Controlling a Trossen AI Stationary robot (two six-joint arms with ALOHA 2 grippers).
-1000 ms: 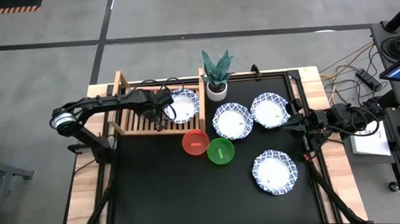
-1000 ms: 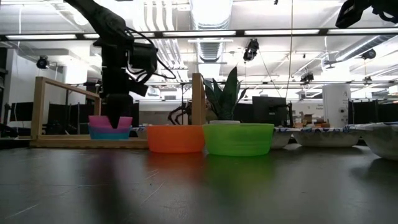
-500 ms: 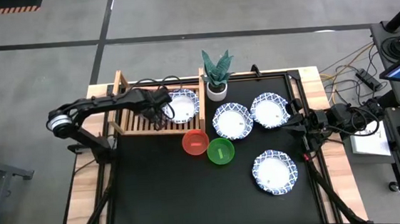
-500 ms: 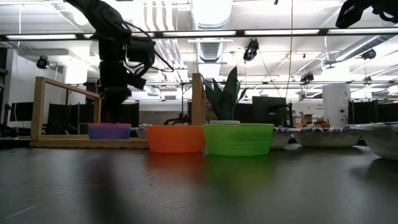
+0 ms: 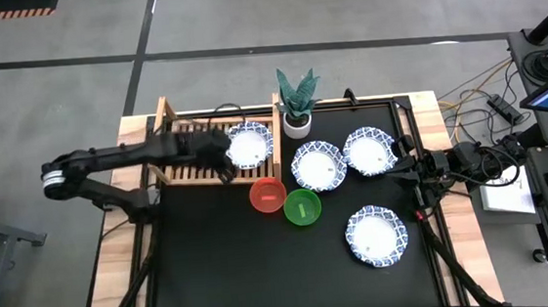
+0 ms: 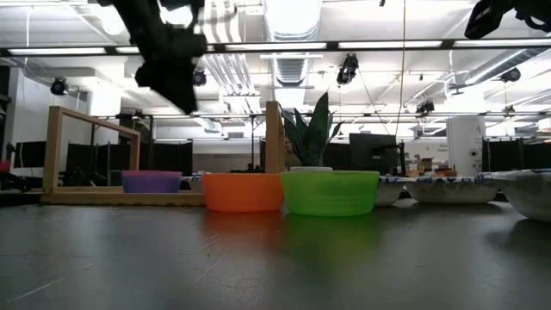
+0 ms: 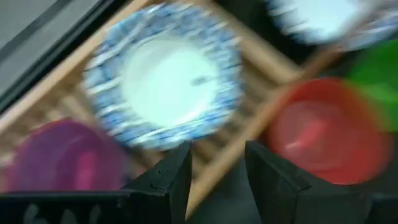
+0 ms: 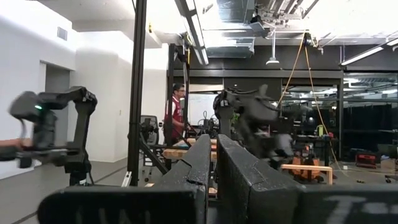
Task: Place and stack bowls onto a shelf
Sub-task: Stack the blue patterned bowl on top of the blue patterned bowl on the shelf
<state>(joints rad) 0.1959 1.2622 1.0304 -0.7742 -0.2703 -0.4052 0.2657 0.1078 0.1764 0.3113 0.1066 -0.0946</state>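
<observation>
The wooden shelf [image 5: 194, 180] stands at the table's far left. A white bowl with a blue patterned rim [image 7: 163, 81] rests on its slats, and beside it a magenta bowl [image 7: 59, 158] sits low on the shelf [image 6: 151, 181]. My left gripper [image 7: 217, 158] hangs open above the shelf's near rail [image 5: 222, 165], high over the bowls [image 6: 176, 82], with nothing between its fingers. A red bowl [image 5: 267, 193] and a green bowl [image 5: 302, 207] stand on the black mat. My right gripper [image 5: 414, 169] waits shut at the table's right edge.
Three more white patterned bowls [image 5: 319, 166] [image 5: 370, 151] [image 5: 377, 236] lie on the black mat [image 5: 214, 266]. A plant in a white pot [image 5: 298, 122] stands just right of the shelf's far post. The mat's near left part is bare.
My left gripper has let go of the magenta bowl and risen well above the shelf, drawing slightly toward the table's near edge. The magenta bowl, which stood raised on a blue bowl, has dropped down into it and now sits low and level.
</observation>
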